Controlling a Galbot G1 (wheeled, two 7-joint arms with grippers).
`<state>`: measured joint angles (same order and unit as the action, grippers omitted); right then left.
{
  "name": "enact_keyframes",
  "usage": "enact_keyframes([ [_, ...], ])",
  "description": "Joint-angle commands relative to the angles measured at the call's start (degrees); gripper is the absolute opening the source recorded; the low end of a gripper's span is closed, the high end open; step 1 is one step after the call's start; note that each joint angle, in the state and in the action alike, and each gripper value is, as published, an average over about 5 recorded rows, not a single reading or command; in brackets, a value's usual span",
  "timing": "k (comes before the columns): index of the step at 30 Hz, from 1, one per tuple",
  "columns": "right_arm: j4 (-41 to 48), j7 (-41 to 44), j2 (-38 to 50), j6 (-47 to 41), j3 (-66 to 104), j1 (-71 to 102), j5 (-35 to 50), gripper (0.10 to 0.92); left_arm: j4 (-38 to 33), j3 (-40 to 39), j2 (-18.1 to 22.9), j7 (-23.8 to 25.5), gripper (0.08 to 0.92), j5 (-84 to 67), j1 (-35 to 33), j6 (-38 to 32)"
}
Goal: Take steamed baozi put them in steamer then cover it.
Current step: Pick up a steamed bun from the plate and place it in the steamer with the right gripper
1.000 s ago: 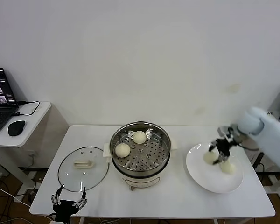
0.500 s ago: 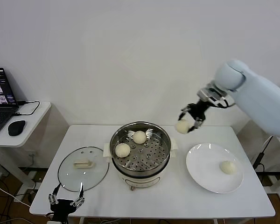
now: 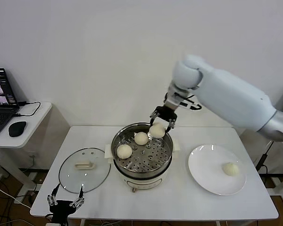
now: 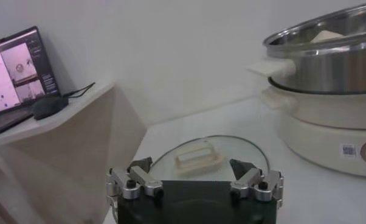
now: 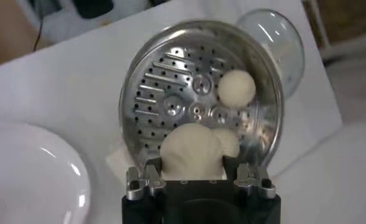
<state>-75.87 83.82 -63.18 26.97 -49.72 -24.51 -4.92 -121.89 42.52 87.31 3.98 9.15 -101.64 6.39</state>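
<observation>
My right gripper (image 3: 161, 124) (image 5: 193, 163) is shut on a cream-white baozi (image 3: 156, 130) (image 5: 190, 152) and holds it above the far right part of the steamer (image 3: 141, 136) (image 5: 148, 73). Two baozi lie on the perforated tray, one at the back (image 3: 141, 138) and one at the left (image 3: 124, 151); the right wrist view shows one of them in full (image 5: 236, 88). One more baozi (image 3: 230, 168) rests on the white plate (image 3: 203, 165). The glass lid (image 3: 84, 170) (image 4: 207, 159) lies flat to the steamer's left. My left gripper (image 3: 64, 202) (image 4: 195, 178) hangs open above the table's front left edge.
A side table (image 3: 33, 117) at the far left carries a laptop (image 3: 0, 101) and a mouse (image 3: 16, 128). The white wall stands close behind the table.
My right arm lifted a baozi off the plate and carried it left, from above the plate to over the steamer. One baozi stays on the plate. The left arm barely moved.
</observation>
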Motion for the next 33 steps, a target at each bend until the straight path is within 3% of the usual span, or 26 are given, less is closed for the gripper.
enact_keyframes([
  [1, -2.13, -2.79, -4.8, 6.89, -4.89, 0.96, -8.24, 0.626, 0.09, 0.13, 0.22, -0.1, 0.823, -0.21, 0.22, -0.08],
  [33, -4.23, -5.32, -7.43, 4.44, -5.73, 10.26, -13.32, 0.628, 1.41, -0.03, 0.26, 0.24, 0.823, -0.79, 1.95, 0.01],
])
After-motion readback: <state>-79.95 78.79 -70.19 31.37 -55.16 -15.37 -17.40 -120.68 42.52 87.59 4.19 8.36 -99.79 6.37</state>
